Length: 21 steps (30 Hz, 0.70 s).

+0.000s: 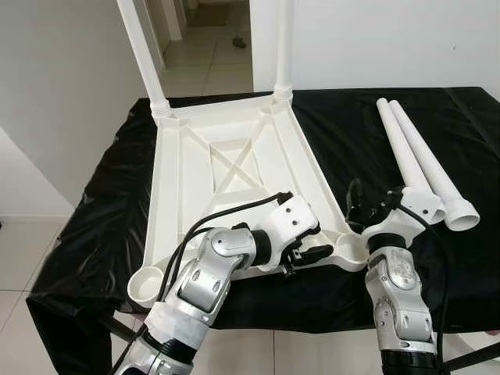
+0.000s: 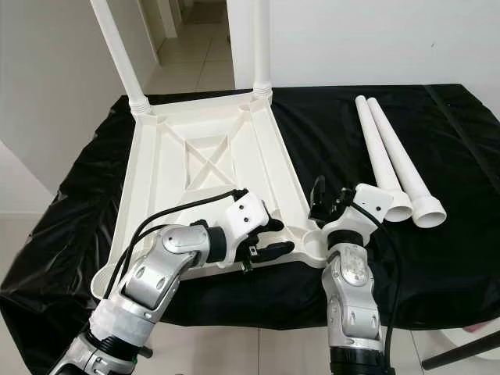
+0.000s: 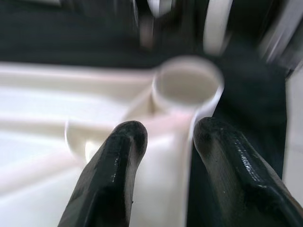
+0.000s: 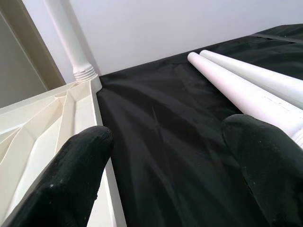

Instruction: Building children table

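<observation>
Tabletop (image 1: 234, 156) lies inverted; left claw (image 1: 308, 254) open short of corner socket (image 3: 188, 85), right claw (image 4: 165, 161) open nr legs (image 1: 426, 168). Socket to be steadied; leg seated straight.

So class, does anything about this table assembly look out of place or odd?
Nothing looks damaged. The tabletop lies upside down with only two legs fitted; the other two legs lie loose on the black cloth, near sockets unfilled.

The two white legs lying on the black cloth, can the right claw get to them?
Probably yes. The right claw is open beside the two loose legs, with bare black cloth between and nothing in the way.
</observation>
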Available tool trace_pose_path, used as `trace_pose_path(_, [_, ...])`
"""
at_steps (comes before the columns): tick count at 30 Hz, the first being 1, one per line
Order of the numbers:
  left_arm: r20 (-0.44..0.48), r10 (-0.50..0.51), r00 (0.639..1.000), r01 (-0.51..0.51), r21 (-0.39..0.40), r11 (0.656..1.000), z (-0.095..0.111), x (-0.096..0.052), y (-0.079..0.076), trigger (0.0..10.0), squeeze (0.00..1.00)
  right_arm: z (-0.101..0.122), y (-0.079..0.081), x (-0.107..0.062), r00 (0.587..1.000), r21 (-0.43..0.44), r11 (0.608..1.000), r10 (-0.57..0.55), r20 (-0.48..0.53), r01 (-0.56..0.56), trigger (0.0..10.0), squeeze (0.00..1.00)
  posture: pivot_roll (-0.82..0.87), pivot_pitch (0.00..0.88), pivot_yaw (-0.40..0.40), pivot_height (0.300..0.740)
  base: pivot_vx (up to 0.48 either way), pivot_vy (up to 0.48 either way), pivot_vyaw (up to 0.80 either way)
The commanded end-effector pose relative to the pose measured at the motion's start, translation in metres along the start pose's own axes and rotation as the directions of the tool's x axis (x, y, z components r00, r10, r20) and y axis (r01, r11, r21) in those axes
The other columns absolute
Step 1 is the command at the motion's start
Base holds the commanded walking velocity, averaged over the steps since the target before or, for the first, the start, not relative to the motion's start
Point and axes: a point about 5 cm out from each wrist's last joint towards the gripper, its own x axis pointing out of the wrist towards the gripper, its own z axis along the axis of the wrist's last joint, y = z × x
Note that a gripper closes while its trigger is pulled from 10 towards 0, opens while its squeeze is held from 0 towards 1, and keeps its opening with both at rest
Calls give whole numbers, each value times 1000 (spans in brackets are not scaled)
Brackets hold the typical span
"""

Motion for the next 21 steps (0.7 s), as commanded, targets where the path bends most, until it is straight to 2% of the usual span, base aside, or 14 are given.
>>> trace_pose_path(1, [-89, 167, 982, -164, 42, 986, -18, 1, 6, 10000, 0, 0, 1, 0, 1000, 8, 1000, -5, 1, 5, 10000, 0, -62, 91, 113, 740, 0, 0, 0])
trace_pose_path(4, [-127, 150, 980, -142, 69, 987, -25, 2, 2, 10000, 0, 1, -1, 0, 1000, 6, 1000, -10, 2, 10, 10000, 0, -64, 95, 113, 740, 0, 0, 0])
trace_pose_path(8, [-138, 143, 980, -136, 62, 989, -27, 2, 1, 10000, 0, 1, -2, -1, 1000, 6, 1000, -12, 1, 12, 10000, 0, -64, 95, 113, 740, 0, 0, 0])
trace_pose_path(14, [-181, 176, 968, -160, 103, 982, -32, -1, 8, 10000, 0, 1, -1, 0, 1000, 9, 1000, -14, 1, 14, 10000, 0, -61, 99, 113, 740, 0, 0, 0])
trace_pose_path(15, [-172, 186, 967, -170, 102, 980, -31, -3, 11, 0, 0, 1, -1, 0, 1000, 10, 1000, -14, 1, 14, 10000, 0, -57, 99, 112, 740, 0, 0, 0])
trace_pose_path(17, [-161, 197, 967, -183, 98, 978, -30, -6, 13, 0, 0, 1, -1, 0, 1000, 11, 1000, -14, 1, 14, 10000, 0, -57, 99, 112, 740, 0, 0, 0])
trace_pose_path(21, [-162, 148, 976, -130, 118, 985, -31, -15, 9, 0, 0, 0, 0, 0, 1000, 12, 1000, -10, -2, 10, 10000, 0, -52, 102, 112, 740, 0, 0, 0])
